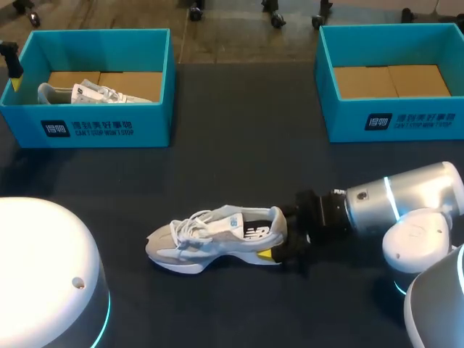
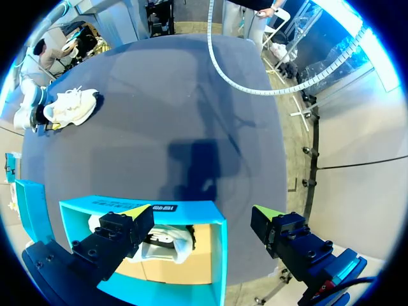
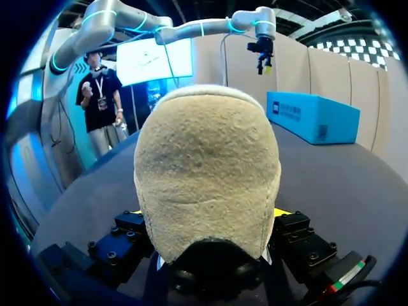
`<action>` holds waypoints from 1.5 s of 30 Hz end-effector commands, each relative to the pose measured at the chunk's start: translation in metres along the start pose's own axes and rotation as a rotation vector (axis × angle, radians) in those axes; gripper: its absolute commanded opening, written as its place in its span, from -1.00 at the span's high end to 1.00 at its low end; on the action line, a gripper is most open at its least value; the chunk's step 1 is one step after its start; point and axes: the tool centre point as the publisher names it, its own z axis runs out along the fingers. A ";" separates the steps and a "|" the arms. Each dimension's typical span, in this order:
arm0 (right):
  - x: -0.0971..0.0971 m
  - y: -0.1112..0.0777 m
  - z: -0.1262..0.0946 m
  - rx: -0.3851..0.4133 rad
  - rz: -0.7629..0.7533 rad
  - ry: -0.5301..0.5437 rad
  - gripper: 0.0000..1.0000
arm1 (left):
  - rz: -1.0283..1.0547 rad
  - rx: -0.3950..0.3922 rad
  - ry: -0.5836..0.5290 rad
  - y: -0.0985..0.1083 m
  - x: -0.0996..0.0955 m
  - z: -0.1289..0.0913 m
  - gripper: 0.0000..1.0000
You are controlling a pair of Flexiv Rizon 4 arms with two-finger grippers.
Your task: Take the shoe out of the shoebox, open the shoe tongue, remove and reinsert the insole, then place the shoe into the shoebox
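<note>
The right arm lies low and flat over the table. It comes in from the side. The right pincer is closed on the heel of the shoe. 1 finger sits on each side and both press on the heel. The shoe stands on its sole on the table, and its toe points away from this pincer.

The left arm is up high, far ahead of the right pincer. The left pincer hangs with its tips down over the left shoebox. Its 2 fingers are wide apart and hold nothing. Under it, inside the box, lies a 2nd shoe.

The right shoebox sits well apart from both pincers. Its brown floor shows.
</note>
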 end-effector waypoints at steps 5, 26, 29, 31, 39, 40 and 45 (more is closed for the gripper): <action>0.000 -0.001 -0.001 -0.002 -0.001 0.001 1.00 | 0.001 -0.001 0.002 0.000 0.000 0.000 -1.00; 0.000 -0.001 -0.001 -0.002 -0.001 0.001 1.00 | -0.042 -0.111 -0.068 -0.069 -0.042 -0.044 -1.00; 0.000 -0.001 -0.001 -0.002 -0.001 0.001 1.00 | -0.197 -0.087 -0.049 -0.082 -0.055 -0.044 -1.00; 0.000 -0.001 -0.001 -0.002 -0.001 0.001 1.00 | -0.400 -0.008 -0.065 -0.086 -0.070 -0.041 -1.00; 0.000 -0.001 -0.001 -0.002 -0.001 0.001 1.00 | -0.432 0.029 -0.074 -0.087 -0.074 -0.039 -1.00; 0.000 -0.001 -0.001 -0.002 -0.001 0.001 1.00 | -0.432 0.029 -0.074 -0.087 -0.074 -0.039 -1.00; 0.000 -0.001 -0.001 -0.002 -0.001 0.001 1.00 | -0.432 0.029 -0.074 -0.087 -0.074 -0.039 -1.00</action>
